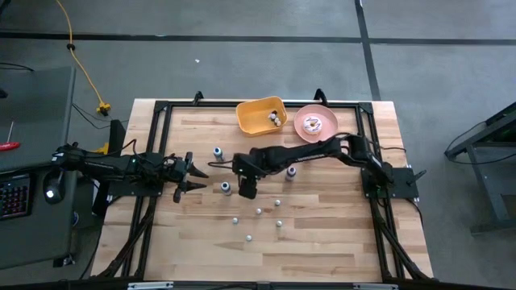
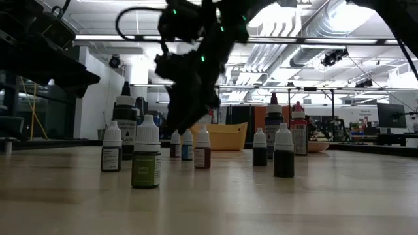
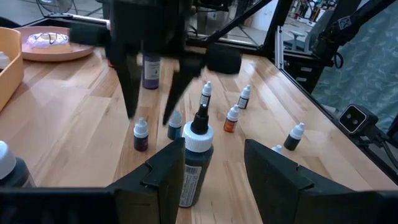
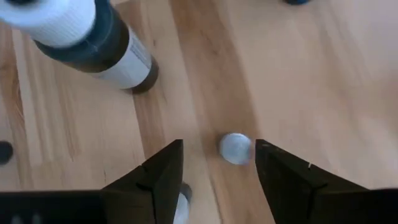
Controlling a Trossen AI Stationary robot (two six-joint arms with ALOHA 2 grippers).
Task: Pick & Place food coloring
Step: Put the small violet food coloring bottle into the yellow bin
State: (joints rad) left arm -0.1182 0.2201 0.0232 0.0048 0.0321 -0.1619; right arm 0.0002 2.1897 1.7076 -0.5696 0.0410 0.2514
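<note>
Food-coloring bottles stand upright and scattered on the wooden table [image 1: 322,250]. A larger dark bottle with a white cap [image 3: 196,162] [image 1: 226,187] stands just ahead of my left gripper [image 3: 210,152] [image 1: 199,177], which is open, level and aimed toward the table's right. My right gripper [image 4: 219,148] [image 1: 247,190] is open and points down near the table's middle. A small white-capped bottle [image 4: 235,149] shows below it, between its fingers and apart from them. More small bottles [image 2: 146,160] line the low view.
A yellow bin [image 1: 262,115] with a few bottles in it and a pink plate [image 1: 316,122] with a doughnut sit at the far edge. Another larger bottle [image 1: 218,151] stands far-left of the right gripper. Bare wood lies along the near edge.
</note>
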